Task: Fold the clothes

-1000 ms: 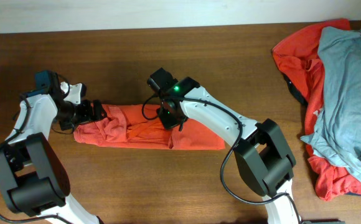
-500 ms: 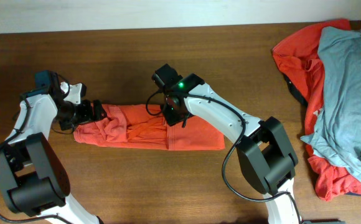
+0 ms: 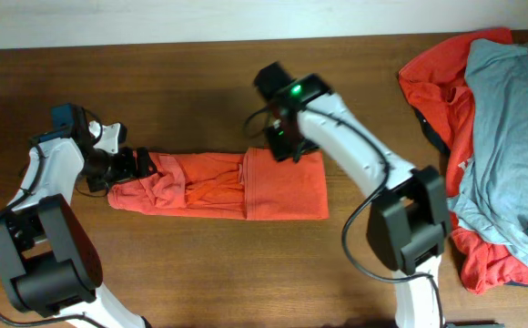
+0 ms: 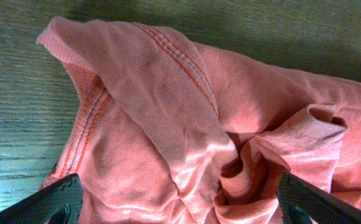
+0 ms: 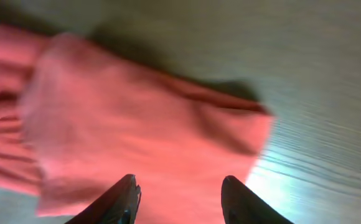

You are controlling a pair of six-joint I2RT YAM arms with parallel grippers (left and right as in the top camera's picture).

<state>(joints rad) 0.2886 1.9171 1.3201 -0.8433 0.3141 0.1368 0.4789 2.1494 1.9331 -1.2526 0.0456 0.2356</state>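
Observation:
An orange-red T-shirt [image 3: 209, 187] lies on the table, folded into a long strip whose right part is a flat square. At its bunched left end sits my left gripper [image 3: 139, 164], open. In the left wrist view the wrinkled shirt [image 4: 168, 124] fills the frame, and the left gripper [image 4: 180, 204] spans a crumpled fold with its jaws wide apart. My right gripper [image 3: 280, 148] hovers over the back edge of the shirt's right part. In the blurred right wrist view the right gripper [image 5: 182, 191] is open above the shirt [image 5: 137, 124], holding nothing.
At the far right a grey-blue T-shirt [image 3: 505, 118] lies in a heap on top of another orange-red T-shirt [image 3: 432, 82]. Bare wooden table [image 3: 200, 82] lies behind the strip and in front of it.
The right gripper has opened, let go of the shirt near its middle, and moved right and toward the back. The left arm has not moved.

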